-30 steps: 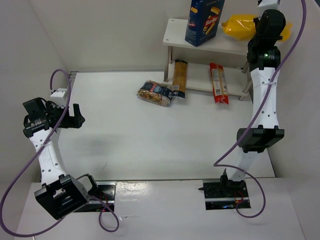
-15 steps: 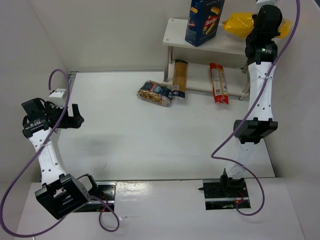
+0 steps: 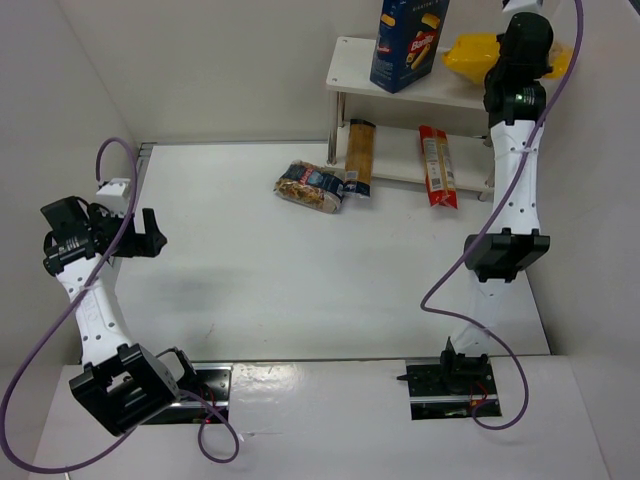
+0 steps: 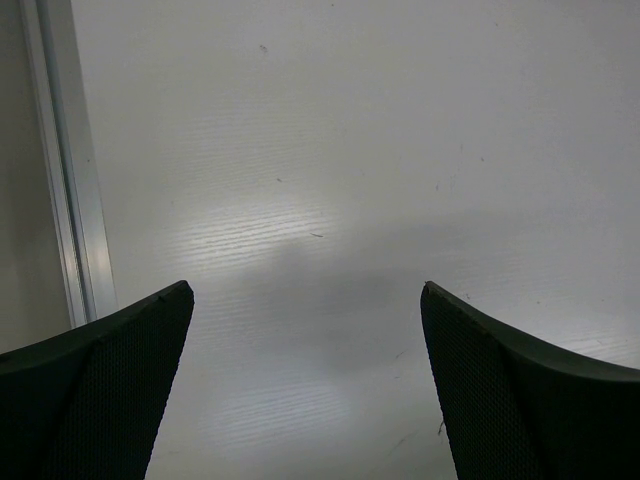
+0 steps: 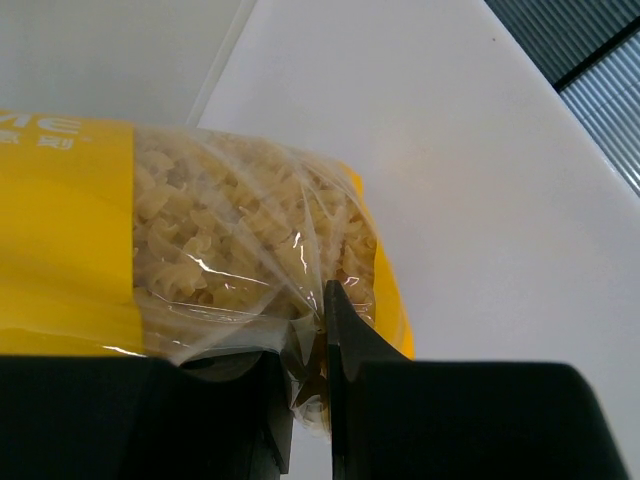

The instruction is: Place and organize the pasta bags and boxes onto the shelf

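My right gripper is shut on the clear end of the large yellow pasta bag and holds it over the right end of the white shelf's top board; the bag shows there in the top view. The tall dark-blue carton stands on the top board. The yellow-and-blue pack and the red pack lie on the lower board. The small clear bag with a blue label lies on the table left of the shelf. My left gripper is open and empty, far left.
The table's metal edge strip runs beside my left gripper. Walls close in at the back and on both sides. The right arm's elbow hangs over the table's right side.
My right arm has moved slightly left and down, carrying the yellow bag a little farther over the top board. My left arm has drifted slightly left.
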Action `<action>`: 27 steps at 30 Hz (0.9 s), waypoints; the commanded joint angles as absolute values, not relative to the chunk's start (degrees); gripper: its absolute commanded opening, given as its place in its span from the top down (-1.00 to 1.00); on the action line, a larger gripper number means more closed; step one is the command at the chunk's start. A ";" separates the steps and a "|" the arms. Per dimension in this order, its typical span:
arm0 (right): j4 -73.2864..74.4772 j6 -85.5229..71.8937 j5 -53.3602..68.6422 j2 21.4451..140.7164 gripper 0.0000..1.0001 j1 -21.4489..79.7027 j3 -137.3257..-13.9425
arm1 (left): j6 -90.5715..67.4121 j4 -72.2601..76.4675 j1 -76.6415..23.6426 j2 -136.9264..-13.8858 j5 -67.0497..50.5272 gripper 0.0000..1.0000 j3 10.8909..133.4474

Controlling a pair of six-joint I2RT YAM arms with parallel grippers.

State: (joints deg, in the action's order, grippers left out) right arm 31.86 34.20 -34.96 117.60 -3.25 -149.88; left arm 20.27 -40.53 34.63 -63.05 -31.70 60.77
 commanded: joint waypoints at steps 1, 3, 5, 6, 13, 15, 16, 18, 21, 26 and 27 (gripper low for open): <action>20.13 34.54 -37.61 116.19 1.00 -2.20 -155.39 | 21.45 -40.34 35.16 -63.63 -33.40 -1.00 63.11; 19.60 35.24 -37.62 116.72 1.00 -2.20 -155.92 | 21.45 -40.34 35.16 -63.63 -33.40 -1.00 63.11; 19.60 36.99 -38.93 117.24 1.00 -1.68 -155.92 | 21.45 -40.34 35.16 -63.63 -33.40 -1.00 63.11; 19.60 37.52 -38.94 117.25 1.00 -1.67 -155.92 | 21.45 -40.34 35.68 -63.63 -33.40 -1.00 63.11; 19.60 42.63 -42.28 118.30 0.98 -0.44 -154.07 | 21.45 -40.34 35.68 -64.16 -33.40 -1.00 63.63; 20.21 43.15 -42.97 118.30 0.96 0.18 -153.54 | 21.45 -40.34 35.68 -64.16 -33.40 -1.00 63.63; 20.21 43.15 -42.98 118.30 0.95 0.18 -153.54 | 21.45 -40.34 35.68 -64.16 -33.40 -1.00 63.63; 20.74 43.15 -42.98 117.77 0.93 0.70 -152.06 | 21.97 -40.34 35.68 -64.16 -33.40 -1.00 63.63; 22.50 42.63 -42.98 117.25 0.88 1.23 -151.44 | 21.97 -40.34 35.68 -64.16 -33.40 -1.00 63.63; 23.73 43.95 -44.56 116.72 0.50 1.76 -149.77 | 21.97 -40.34 35.68 -64.16 -33.93 -1.00 64.16; 24.60 44.55 -44.56 116.72 0.41 1.76 -149.16 | 21.97 -40.34 35.68 -64.16 -33.93 -1.00 64.16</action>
